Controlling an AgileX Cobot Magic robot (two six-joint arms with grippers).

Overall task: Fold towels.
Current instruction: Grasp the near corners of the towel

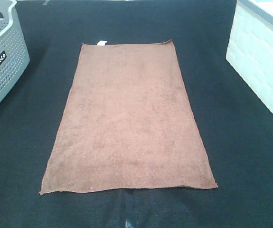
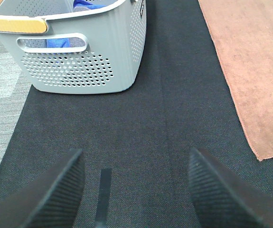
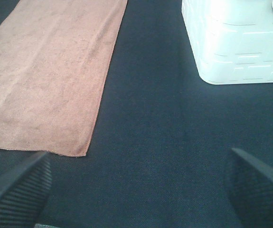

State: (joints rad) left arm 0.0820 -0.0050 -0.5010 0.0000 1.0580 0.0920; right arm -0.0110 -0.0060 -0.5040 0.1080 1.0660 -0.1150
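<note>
The reddish-brown towel (image 1: 128, 118) lies spread flat on the black mat, long axis running away from me, with a small white tag (image 1: 102, 43) at its far short edge. It also shows in the left wrist view (image 2: 252, 66) and the right wrist view (image 3: 51, 71). My left gripper (image 2: 136, 190) is open and empty over bare mat, left of the towel's near corner. My right gripper (image 3: 138, 190) is open and empty over bare mat, right of the towel's near corner. Neither gripper shows in the high view.
A grey perforated basket (image 1: 1, 57) stands at the far left; in the left wrist view (image 2: 79, 57) it holds blue cloth. A white bin (image 1: 262, 57) stands at the far right and shows in the right wrist view (image 3: 236, 42).
</note>
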